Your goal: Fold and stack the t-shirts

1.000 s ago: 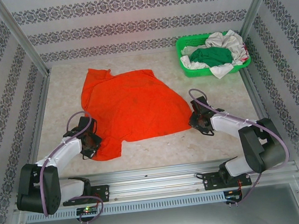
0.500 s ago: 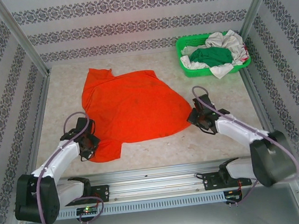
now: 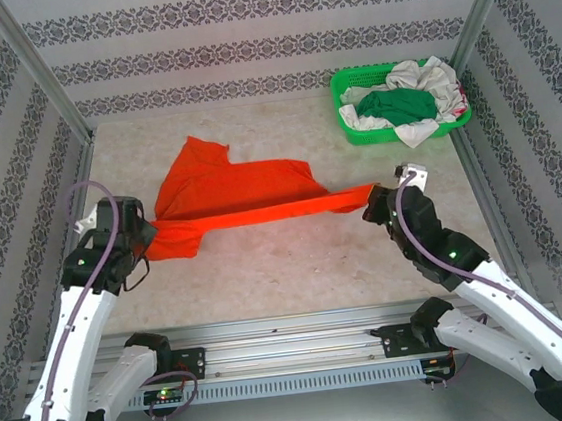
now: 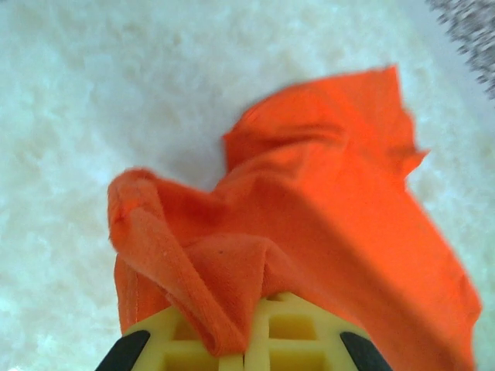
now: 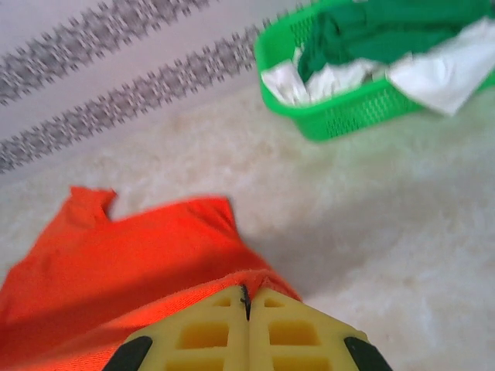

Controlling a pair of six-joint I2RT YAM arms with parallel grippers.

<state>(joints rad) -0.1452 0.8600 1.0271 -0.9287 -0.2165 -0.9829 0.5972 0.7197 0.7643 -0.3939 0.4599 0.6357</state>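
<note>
The orange-red t-shirt (image 3: 234, 197) is lifted off the table and stretched between both grippers, its far part still trailing on the surface. My left gripper (image 3: 144, 230) is shut on its left edge; the cloth (image 4: 309, 224) bunches over the yellow fingers (image 4: 290, 332). My right gripper (image 3: 373, 197) is shut on the shirt's right corner, and the orange cloth (image 5: 139, 263) runs out from between the yellow fingers (image 5: 294, 332). A dark green t-shirt (image 3: 396, 106) and white ones (image 3: 428, 79) lie heaped in the basket.
The green plastic lattice basket (image 3: 351, 131) stands at the back right corner, seen too in the right wrist view as the basket (image 5: 348, 108). Patterned walls and metal posts (image 3: 41, 75) close in the pale table (image 3: 266, 262).
Both arms have risen and pulled the near hem of the orange shirt up and off the table, so the flat-spread shirt is now a taut raised band between the grippers.
</note>
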